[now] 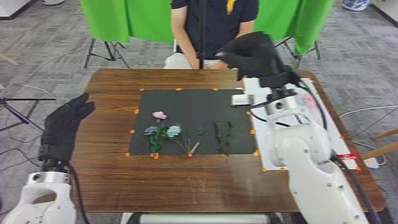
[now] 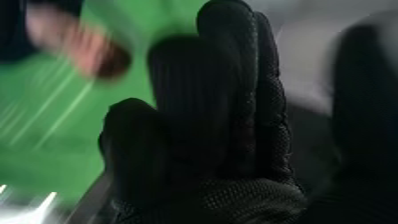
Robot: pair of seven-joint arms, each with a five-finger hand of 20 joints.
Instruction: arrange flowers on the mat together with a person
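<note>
The right hand, upper right, has bent fingers and holds nothing. The left hand, at left, does too. Flowers lie mid-picture on the black mat.

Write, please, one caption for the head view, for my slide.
The robot's right hand, fingers bent, raised near the table's far edge; flowers lying on the dark mat.

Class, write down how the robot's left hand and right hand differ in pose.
The left hand is by the left edge of the table; the right hand reaches farther forward, on the right. The left hand slants rightward, the right hand leftward. Both wear black gloves.
</note>
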